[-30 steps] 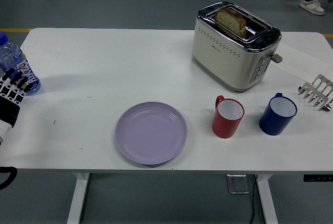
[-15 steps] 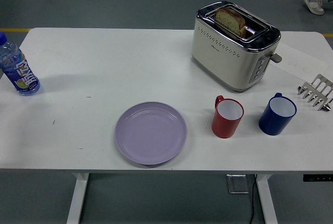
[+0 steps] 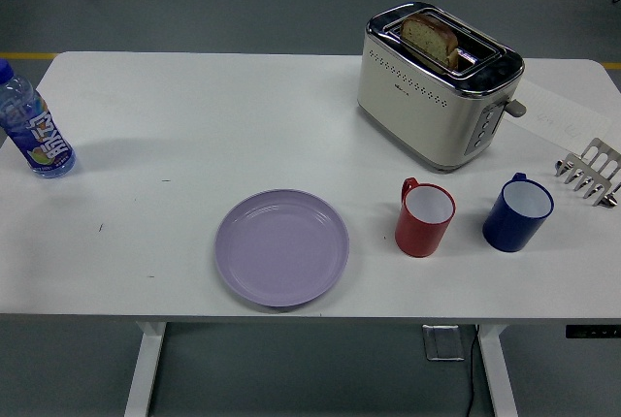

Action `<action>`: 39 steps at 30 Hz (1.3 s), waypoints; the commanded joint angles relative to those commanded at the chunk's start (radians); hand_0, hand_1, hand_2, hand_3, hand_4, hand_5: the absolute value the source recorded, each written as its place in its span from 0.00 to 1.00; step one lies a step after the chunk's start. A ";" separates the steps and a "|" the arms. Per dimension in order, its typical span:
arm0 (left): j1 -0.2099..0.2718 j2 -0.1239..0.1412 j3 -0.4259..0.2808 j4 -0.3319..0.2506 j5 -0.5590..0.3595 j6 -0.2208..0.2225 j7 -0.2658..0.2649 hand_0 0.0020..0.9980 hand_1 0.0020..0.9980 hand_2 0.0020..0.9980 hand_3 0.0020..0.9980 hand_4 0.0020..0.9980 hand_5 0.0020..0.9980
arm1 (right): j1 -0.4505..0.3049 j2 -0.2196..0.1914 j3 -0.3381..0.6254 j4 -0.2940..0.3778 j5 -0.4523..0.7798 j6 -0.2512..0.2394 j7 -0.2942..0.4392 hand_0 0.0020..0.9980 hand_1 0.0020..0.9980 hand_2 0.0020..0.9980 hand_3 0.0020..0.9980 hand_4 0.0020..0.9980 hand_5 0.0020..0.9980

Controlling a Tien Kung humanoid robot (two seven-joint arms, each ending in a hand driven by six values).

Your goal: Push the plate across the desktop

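Plate [image 3: 281, 247], lilac and bare, lies near our table's [image 3: 194, 116] front edge, around the middle. Just right of it we see a red mug [image 3: 425, 217], then a blue mug [image 3: 518, 212]; a toaster [image 3: 439, 84] holding bread [image 3: 431, 39] sits toward the far right, a bottle [image 3: 31, 128] at the left edge. Neither hand shows, so we cannot tell their state.

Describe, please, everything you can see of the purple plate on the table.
The plate is round and pale purple, with a smooth matte look like plastic, a flat middle and a low raised rim. It is empty and lies flat and right way up on the white table, near the front edge and a little left of centre. Nothing touches it but the table. The red mug stands apart to its right, and no robot hand is in view near it.
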 joint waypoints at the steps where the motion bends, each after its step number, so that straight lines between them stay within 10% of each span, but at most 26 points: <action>1: 0.001 0.000 0.000 0.000 -0.001 0.001 -0.001 0.75 0.74 0.70 0.67 0.60 1.00 | -0.001 0.000 0.000 0.000 0.000 0.000 0.000 0.58 0.52 0.61 0.59 0.27 0.57; 39: 0.000 -0.002 -0.026 -0.033 -0.018 0.009 -0.014 0.75 0.73 0.70 0.67 0.60 1.00 | 0.027 -0.002 0.032 -0.002 -0.040 -0.007 -0.012 0.58 0.52 0.61 0.59 0.26 0.57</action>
